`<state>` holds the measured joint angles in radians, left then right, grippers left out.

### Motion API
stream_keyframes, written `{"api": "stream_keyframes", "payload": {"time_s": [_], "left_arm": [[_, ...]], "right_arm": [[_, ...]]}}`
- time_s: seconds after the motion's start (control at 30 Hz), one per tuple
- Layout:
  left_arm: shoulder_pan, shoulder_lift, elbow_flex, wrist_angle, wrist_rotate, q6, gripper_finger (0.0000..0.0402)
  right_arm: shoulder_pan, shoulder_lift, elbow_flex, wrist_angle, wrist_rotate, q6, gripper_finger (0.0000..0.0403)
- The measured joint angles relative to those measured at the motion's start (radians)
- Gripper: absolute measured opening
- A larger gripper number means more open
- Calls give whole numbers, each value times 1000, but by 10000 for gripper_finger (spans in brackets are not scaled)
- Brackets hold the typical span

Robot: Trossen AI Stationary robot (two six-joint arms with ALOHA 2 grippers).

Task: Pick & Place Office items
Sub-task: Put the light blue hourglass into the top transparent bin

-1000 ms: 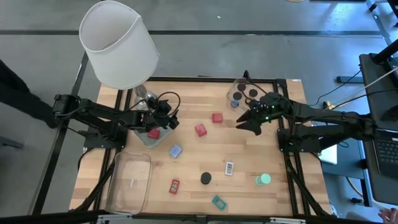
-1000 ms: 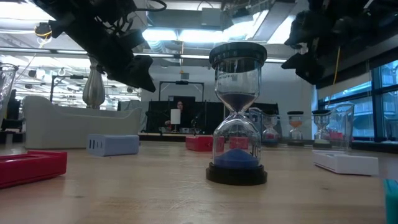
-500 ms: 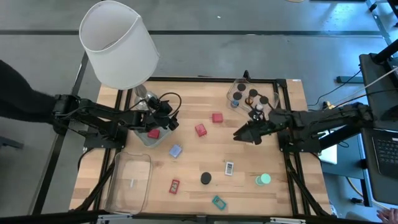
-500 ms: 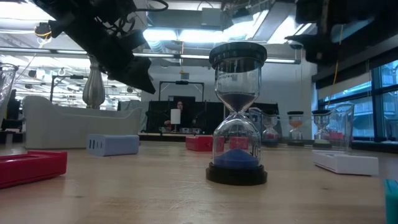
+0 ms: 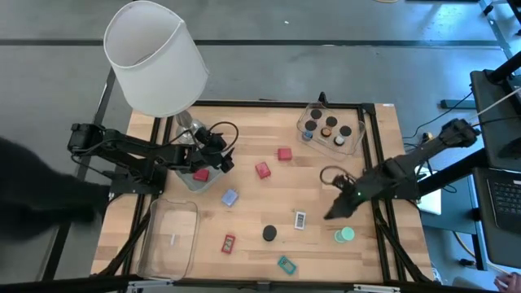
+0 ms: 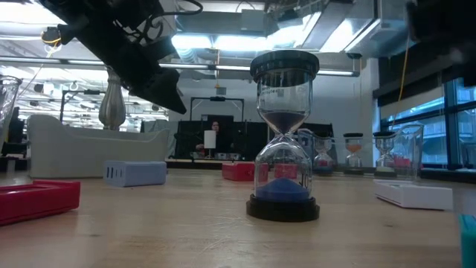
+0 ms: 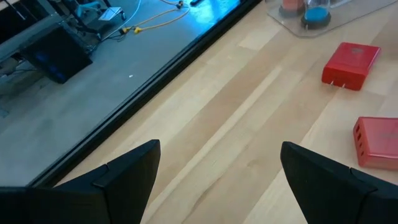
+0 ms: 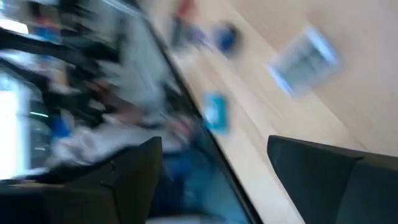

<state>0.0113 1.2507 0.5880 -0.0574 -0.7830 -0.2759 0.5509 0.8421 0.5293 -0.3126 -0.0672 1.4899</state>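
Note:
Small office items lie spread over the wooden table: two red blocks (image 5: pixel 283 154) (image 5: pixel 262 169), a pale blue block (image 5: pixel 229 197), a small red piece (image 5: pixel 228 242), a teal piece (image 5: pixel 286 264), a white-labelled piece (image 5: pixel 299 219) and a green disc (image 5: pixel 346 234). A dark round cap (image 5: pixel 269 233) shows in the low view as a small sand timer (image 6: pixel 282 149) standing upright. My left gripper (image 5: pixel 225 156) is open and empty beside the tray under the lamp. My right gripper (image 5: pixel 334 212) is open and empty, just above and beside the green disc.
A clear tray (image 5: pixel 330 129) at the far right holds several dark caps with coloured tops. A grey tray (image 5: pixel 186 181) by the lamp base holds a red piece (image 5: pixel 200 174). Another clear tray (image 5: pixel 171 236) lies near left. A white-shaded lamp (image 5: pixel 155 57) stands far left. A person's dark sleeve (image 5: pixel 41 195) is beside the table's left edge.
My right gripper has gone from beside the far right tray toward the table's near edge and downward, ending by the green disc; its wrist view is blurred by the motion. It has left the low view. The person's dark sleeve at the left has shifted.

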Motion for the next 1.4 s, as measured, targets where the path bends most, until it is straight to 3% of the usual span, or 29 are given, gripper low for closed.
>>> {"api": "stream_keyframes", "payload": {"time_s": [0.17,0.27,0.43,0.6,0.9,1.23,1.3,1.4], "left_arm": [[0,0,0,3,-4,-24,331],[0,0,0,15,-9,-25,331],[0,0,0,38,-11,-19,331],[2,0,0,39,-11,-18,331],[26,0,0,39,-10,-30,331],[57,0,0,39,-8,-108,331],[62,0,0,39,-8,-137,331],[64,0,0,39,-8,-188,331]], "right_arm": [[48,0,0,-262,-82,169,285],[58,1,0,-338,-105,186,283],[60,16,0,-331,-7,147,283],[60,63,0,-243,113,-69,283],[59,156,0,-83,459,-371,283],[53,203,2,326,557,-849,283],[45,204,31,270,573,-942,283],[46,208,141,6,567,-1004,283]]}}
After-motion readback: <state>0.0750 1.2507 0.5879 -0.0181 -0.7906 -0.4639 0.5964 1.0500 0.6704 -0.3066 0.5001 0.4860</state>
